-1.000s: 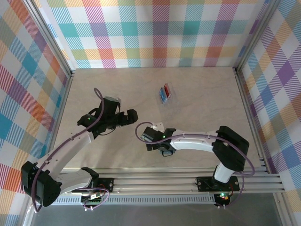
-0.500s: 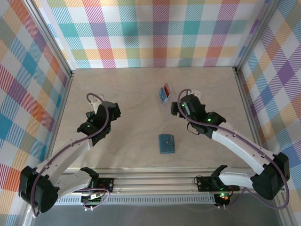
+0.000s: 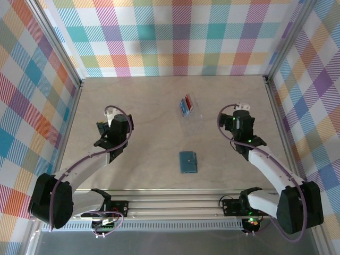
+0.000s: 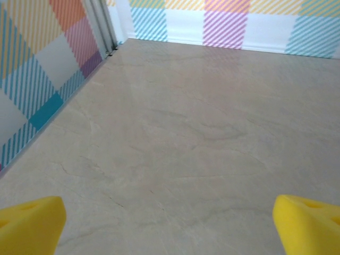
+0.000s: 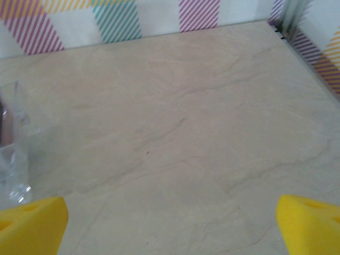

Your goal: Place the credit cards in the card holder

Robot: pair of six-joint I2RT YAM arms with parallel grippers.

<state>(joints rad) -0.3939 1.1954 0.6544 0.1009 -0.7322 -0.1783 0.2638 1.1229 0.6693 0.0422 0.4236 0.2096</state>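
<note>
Card holder point(image 3: 187, 162) lies apart from left tool point(image 3: 110, 118) and right tool point(image 3: 241, 110), both spread wide.

The card holder point(image 3: 187, 162) lies on the table point(image 3: 143, 101) toward the front, between the left gripper point(image 3: 112, 121) and right gripper point(image 3: 240, 114); well behind it, the credit cards point(image 3: 185, 104) sit side by side in a clear case point(image 3: 194, 118)

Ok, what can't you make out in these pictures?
Cards: top view, too small to count.
Wallet: top view, closed, inside hidden.
Case: right wrist view, blurred, cut off by the left edge.
Left fingers, right fingers: wrist views, cut off by the bottom edge.
</note>
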